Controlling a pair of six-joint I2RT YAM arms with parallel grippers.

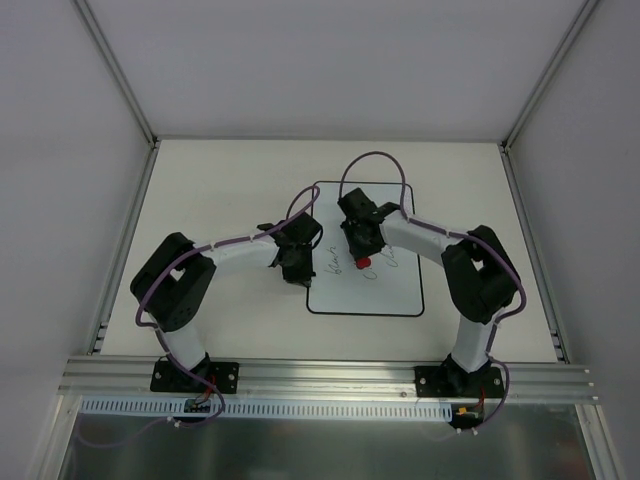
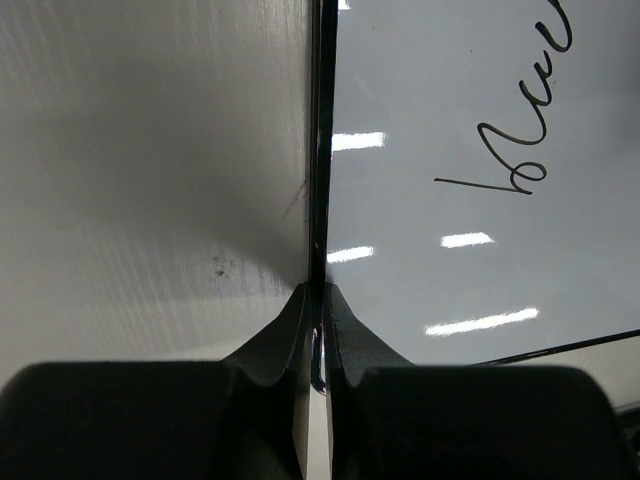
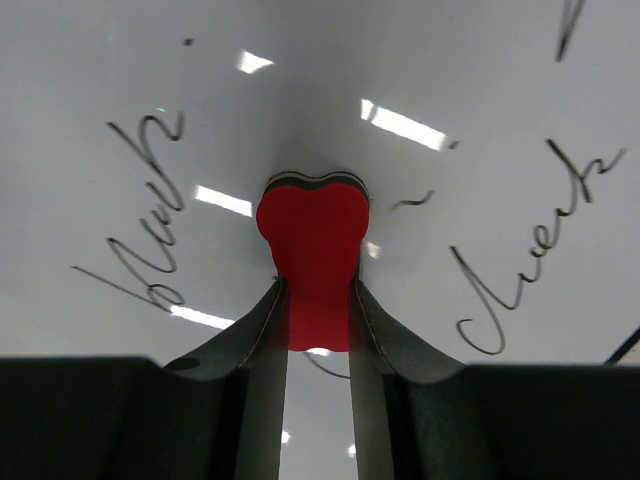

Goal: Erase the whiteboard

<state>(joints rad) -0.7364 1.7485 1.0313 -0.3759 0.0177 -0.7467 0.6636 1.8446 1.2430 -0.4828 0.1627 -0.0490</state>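
Note:
The whiteboard [image 1: 365, 296] lies flat on the table's middle and bears dark handwriting [image 3: 530, 268]. My left gripper [image 1: 297, 274] is at the board's left edge. In the left wrist view its jaws [image 2: 318, 292] are shut on the board's thin black rim [image 2: 318, 150], with the white surface [image 2: 440, 90] to the right. My right gripper [image 1: 360, 254] is over the board's middle, shut on the red bone-shaped eraser [image 3: 313, 245]. The eraser's end presses on the board [image 3: 300, 100] between two written words. It shows as a red spot in the top view [image 1: 364, 262].
The cream table [image 1: 220, 190] is bounded by aluminium rails at the left [image 1: 128, 245], the right [image 1: 530, 250] and the near edge [image 1: 330, 375]. White enclosure walls stand behind and beside it. Both arms' elbows are above the table.

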